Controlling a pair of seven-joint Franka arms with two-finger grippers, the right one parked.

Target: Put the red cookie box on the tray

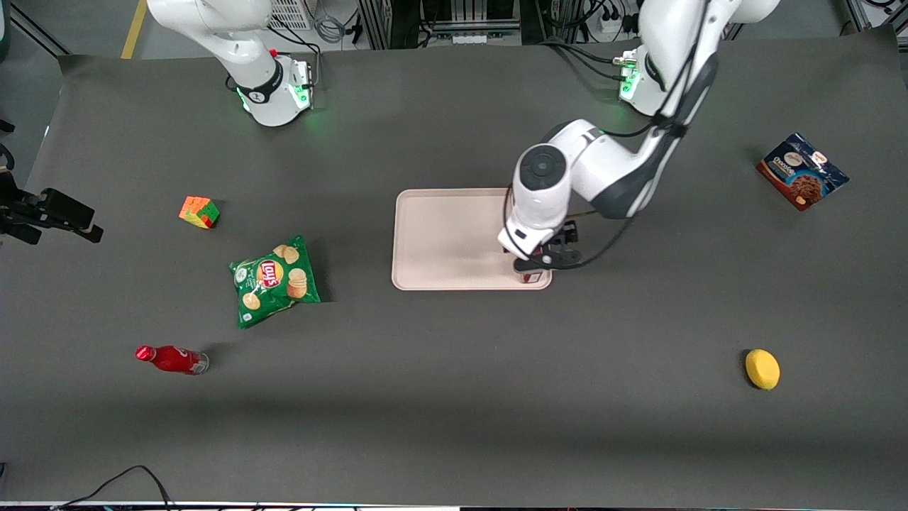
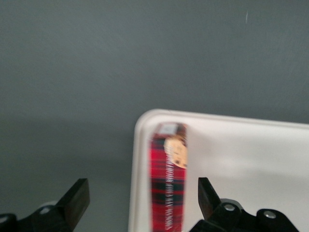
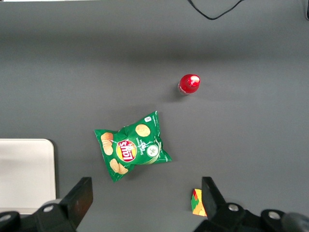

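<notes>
The red cookie box (image 2: 168, 188), a narrow tartan carton, stands on its long edge on the tray (image 2: 251, 154), close to the rim at one corner. My left gripper (image 2: 142, 193) hovers over it, open. One finger (image 2: 77, 198) is out over the dark table, the other finger (image 2: 206, 195) over the tray, and neither touches the carton. In the front view the gripper (image 1: 546, 261) hangs above the tray's (image 1: 440, 241) corner nearest the camera at the working arm's end. Only a sliver of the box (image 1: 528, 277) shows beneath it.
A dark blue cookie package (image 1: 801, 172) and a yellow lemon-shaped object (image 1: 762, 369) lie toward the working arm's end. Toward the parked arm's end are a green chips bag (image 1: 273, 280), a colour cube (image 1: 199, 211) and a red bottle (image 1: 170, 359).
</notes>
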